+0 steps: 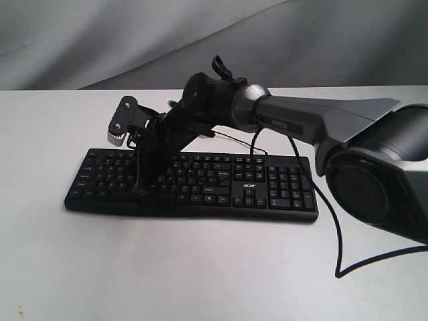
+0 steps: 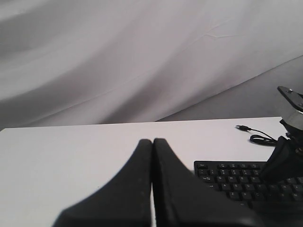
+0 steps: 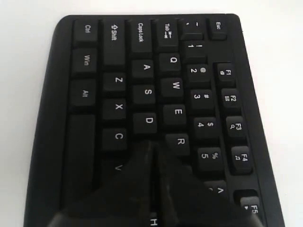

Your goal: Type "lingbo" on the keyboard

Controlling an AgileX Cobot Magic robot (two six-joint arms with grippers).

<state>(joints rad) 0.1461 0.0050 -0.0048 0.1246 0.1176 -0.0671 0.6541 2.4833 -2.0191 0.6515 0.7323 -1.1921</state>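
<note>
Keyboard (image 1: 200, 180) lies flat on the desk (image 1: 200, 274), long side parallel to the far edge and nearer that edge than the near one. Right gripper (image 3: 154, 147) has its fingers together, tips down on the letter keys just beside D and R; can't tell if a key is pressed. Left gripper (image 2: 152, 142) also has its fingers together, above bare desk off the keyboard's Esc end, well apart from it. Thin cable (image 2: 258, 138) is coiled near the far edge.

Robot lab test stand: white tabletop (image 1: 200, 267), draped grey cloth backdrop (image 1: 100, 40), grey-and-black robot arm (image 1: 321, 120).
</note>
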